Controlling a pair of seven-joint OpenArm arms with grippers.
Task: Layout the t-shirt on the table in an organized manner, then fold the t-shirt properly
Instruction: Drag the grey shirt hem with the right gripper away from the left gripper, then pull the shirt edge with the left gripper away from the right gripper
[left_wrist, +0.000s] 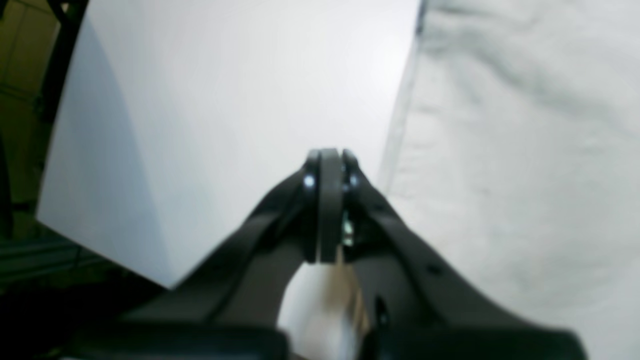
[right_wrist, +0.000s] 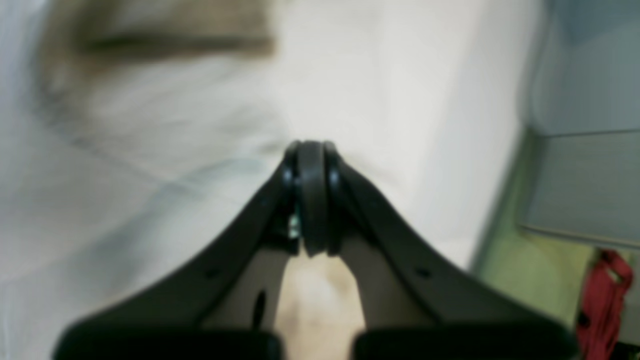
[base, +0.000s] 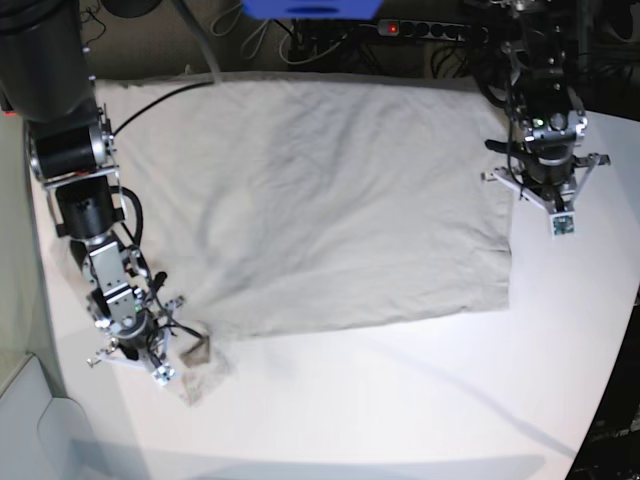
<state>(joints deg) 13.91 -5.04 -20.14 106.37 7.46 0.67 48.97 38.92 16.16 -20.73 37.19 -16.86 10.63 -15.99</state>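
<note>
On the big white smooth table (base: 400, 400) lies the plain grey-beige cotton t-shirt (base: 330, 200), spread wide, with its long side running across from one arm to the other. The right gripper (base: 150, 355) is closed tight and sits at the shirt's bunched near corner, though I cannot tell if it pinches any cloth. The left gripper (base: 548, 205) is closed too, holds nothing, and hangs just beside the shirt's other edge, so each arm is near its own end.
</note>
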